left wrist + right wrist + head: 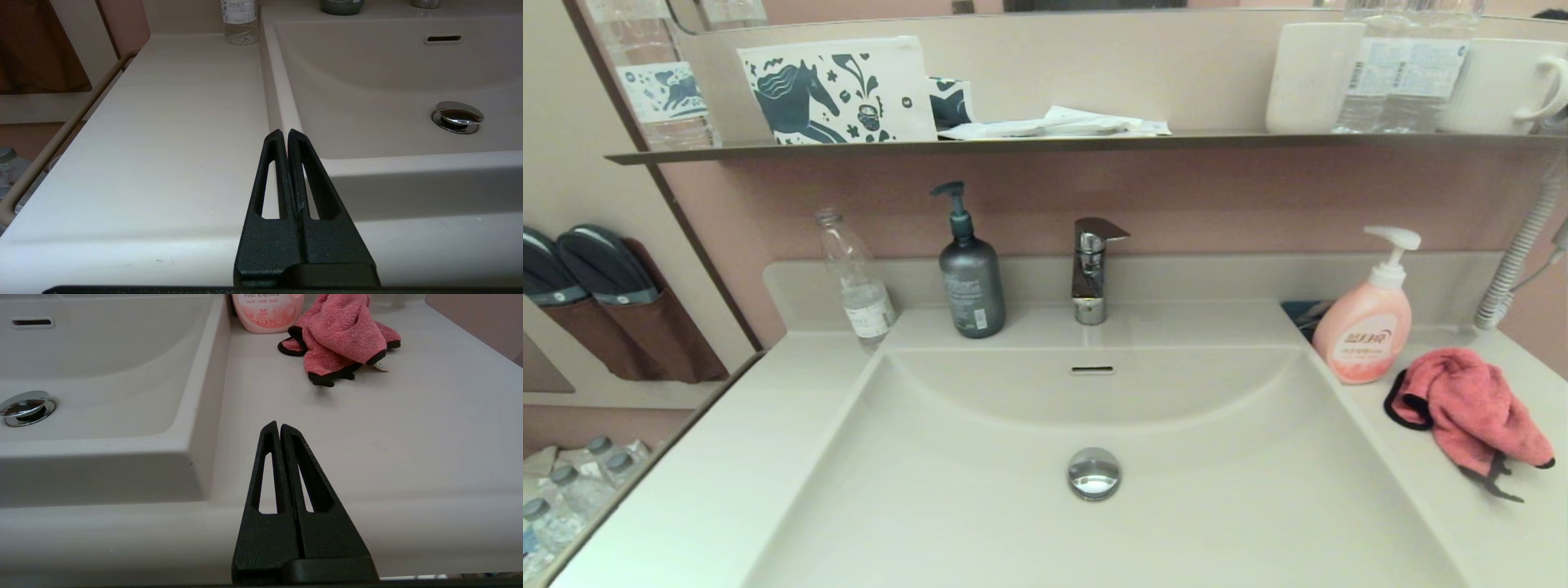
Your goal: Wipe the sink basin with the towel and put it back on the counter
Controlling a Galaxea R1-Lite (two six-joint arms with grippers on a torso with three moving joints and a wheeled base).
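Cream counter (408, 428) carries your towel (341, 337) crumpled right of the sink basin (980, 506), straight ahead of your right gripper (279, 425). Both it and your left gripper (284, 132) sit pinched closed, empty.

Cream-white counter (735, 457) across lower frame, basin sunk at centre. Directly on it: clear bottle (856, 282) upper left, grey pump bottle (970, 278) centre-left, pink soap bottle (1364, 327) right, crumpled towel (1470, 408) far right beside it.
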